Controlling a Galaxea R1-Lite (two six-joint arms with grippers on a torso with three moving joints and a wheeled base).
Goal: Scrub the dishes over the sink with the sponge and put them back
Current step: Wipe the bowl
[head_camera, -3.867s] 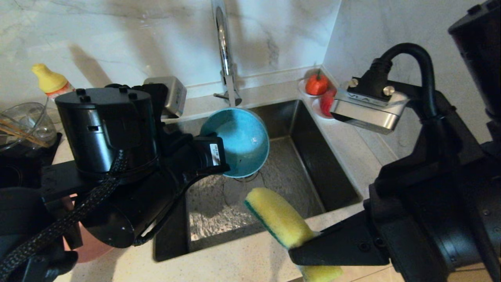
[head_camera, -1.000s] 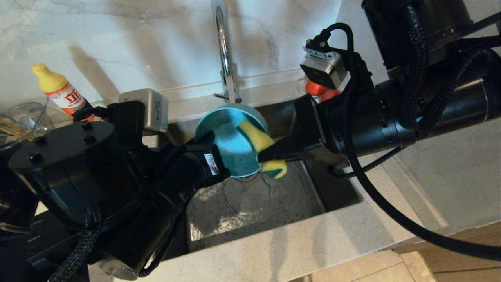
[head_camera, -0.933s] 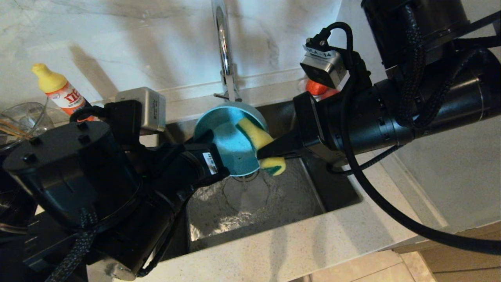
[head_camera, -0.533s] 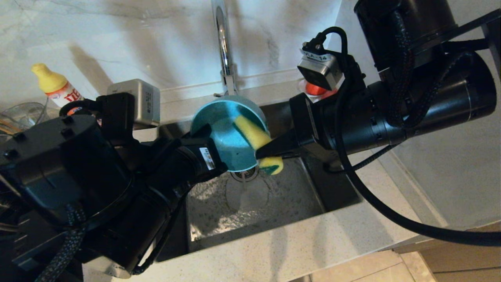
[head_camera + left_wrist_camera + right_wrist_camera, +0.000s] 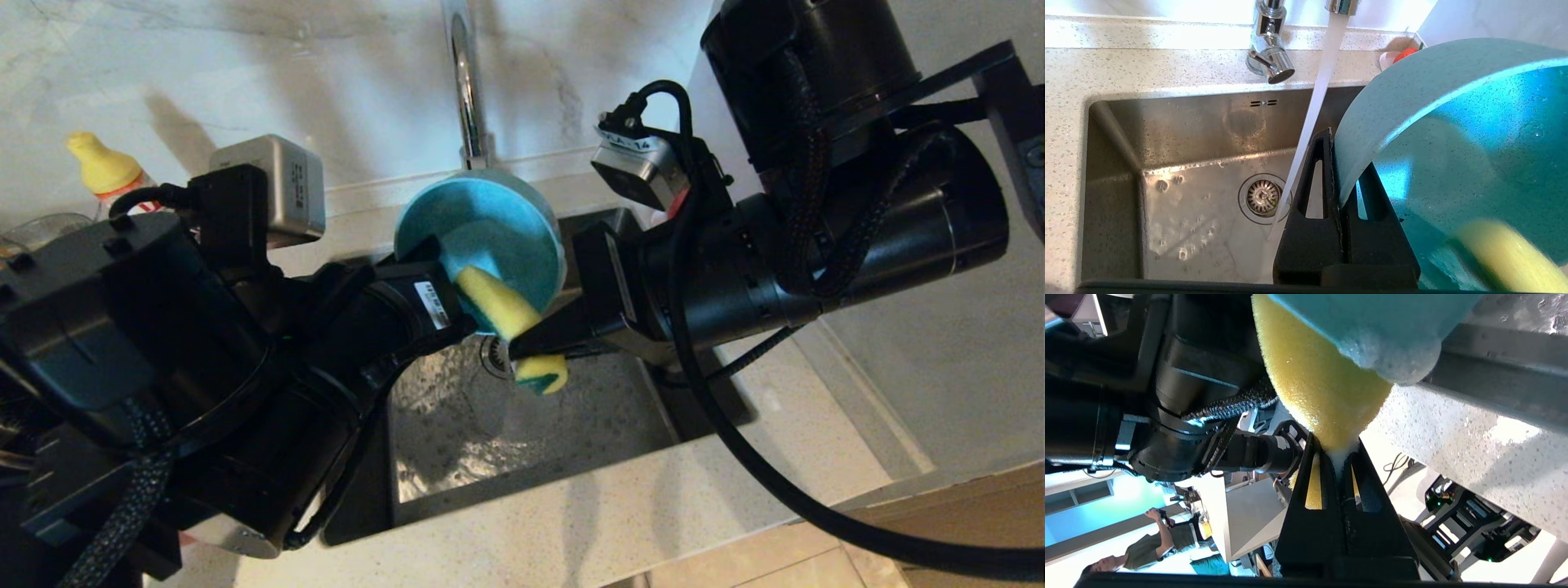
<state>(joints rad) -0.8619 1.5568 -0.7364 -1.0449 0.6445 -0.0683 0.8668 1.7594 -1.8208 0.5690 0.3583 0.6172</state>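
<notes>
Sink (image 5: 620,408) fills the centre of the head view, a steel basin with its strainer drain (image 5: 1260,197) on the floor and the faucet (image 5: 467,82) rising at 12 o'clock; in the left wrist view a stream of water falls from the spout past the bowl's rim toward the drain. Left arm comes in from 9 o'clock, right arm from 3 o'clock, both meeting above the basin. Teal bowl (image 5: 490,233) hangs over the sink tipped on edge, cavity facing the right arm; the left gripper (image 5: 1337,171) is clamped on its rim, one finger inside and one outside. Sponge (image 5: 498,306) is pinched hard at mid-length by the right gripper (image 5: 1340,457), foam bulging either side of the closed fingers. Its long axis runs from about 11 o'clock to 5 o'clock in the head view: the upper end lies against the bowl's inner wall near the lower rim, close to the left fingers, and the green-backed lower end pokes out below the bowl. From the right gripper the unscrubbed part of the cavity lies toward 12 o'clock, so the next stroke likely wants travel up and across the inside. Yellow-capped bottle (image 5: 102,167) stands on the counter at far 9 o'clock.
</notes>
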